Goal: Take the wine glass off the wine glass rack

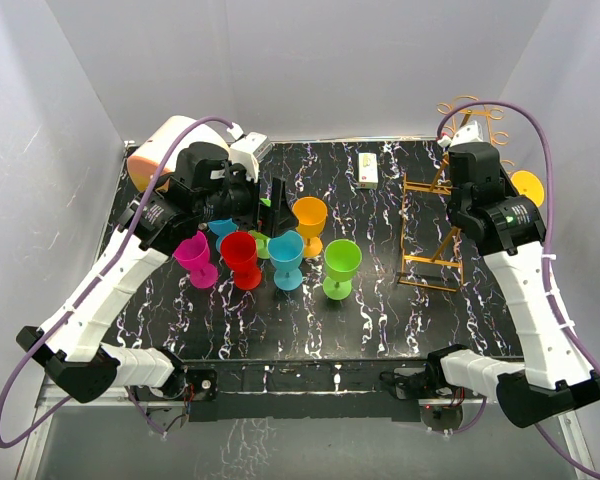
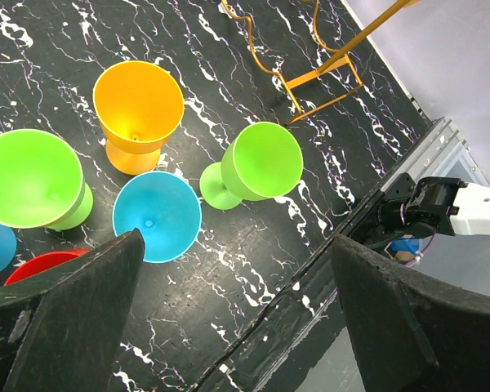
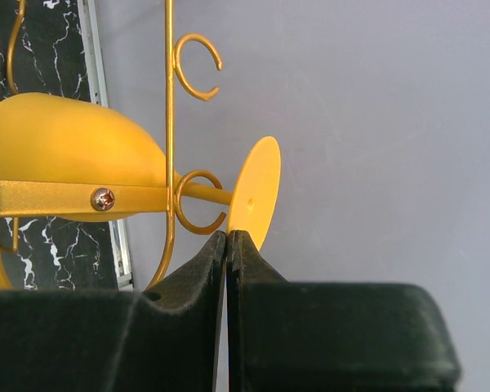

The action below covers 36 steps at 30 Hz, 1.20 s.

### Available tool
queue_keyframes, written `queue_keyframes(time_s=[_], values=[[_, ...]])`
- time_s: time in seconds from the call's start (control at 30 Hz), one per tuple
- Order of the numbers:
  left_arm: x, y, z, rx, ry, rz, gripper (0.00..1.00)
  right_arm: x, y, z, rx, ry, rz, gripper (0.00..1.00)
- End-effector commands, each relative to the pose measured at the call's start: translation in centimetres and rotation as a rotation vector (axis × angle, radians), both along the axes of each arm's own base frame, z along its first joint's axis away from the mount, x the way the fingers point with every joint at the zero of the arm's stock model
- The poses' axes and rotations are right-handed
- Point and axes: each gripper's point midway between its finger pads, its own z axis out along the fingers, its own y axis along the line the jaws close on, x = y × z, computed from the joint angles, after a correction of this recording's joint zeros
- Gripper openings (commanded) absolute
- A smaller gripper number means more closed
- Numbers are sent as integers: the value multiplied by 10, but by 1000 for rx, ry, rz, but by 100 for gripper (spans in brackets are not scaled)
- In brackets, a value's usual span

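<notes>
The wine glass [image 3: 65, 155], yellow, hangs on its side in the wine glass rack [image 3: 169, 122], a tall frame of gold wire, with its stem through a curled loop and its round foot [image 3: 257, 188] outside it. My right gripper [image 3: 229, 235] is shut, its tips pressed together right at the lower edge of that foot, which is pinched between them. From above, the glass [image 1: 527, 186] shows to the right of the right arm, and the rack [image 1: 432, 225] stands at the table's right. My left gripper [image 2: 237, 245] hangs open over the table's middle, empty.
Several plastic glasses stand mid-table: magenta [image 1: 194, 255], red [image 1: 241, 255], blue [image 1: 286, 255], green [image 1: 341, 262], orange [image 1: 310, 218]. A cream-and-orange drum [image 1: 160, 150] lies at the back left, a small white box [image 1: 369, 168] at the back. White walls close in the sides.
</notes>
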Motion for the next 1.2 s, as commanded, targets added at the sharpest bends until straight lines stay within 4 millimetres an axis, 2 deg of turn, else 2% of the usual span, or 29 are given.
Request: queue_keyframes(time_s=[0.0,0.3,0.7,1.17], values=[[-8,3,18,-33,-33,-11,97,-3,-2,15,37,-69,-21,0],[-11,4,20,-40,-33,-14,97,-13,-8,16,43,-80,-39,0],[-12,4,20,-42,-31,-12,97,-17,-12,23,46,-104,-65,0],[-12,-3,21,-70,-11,-25,97,-40,-22,22,-8,-89,-82,0]])
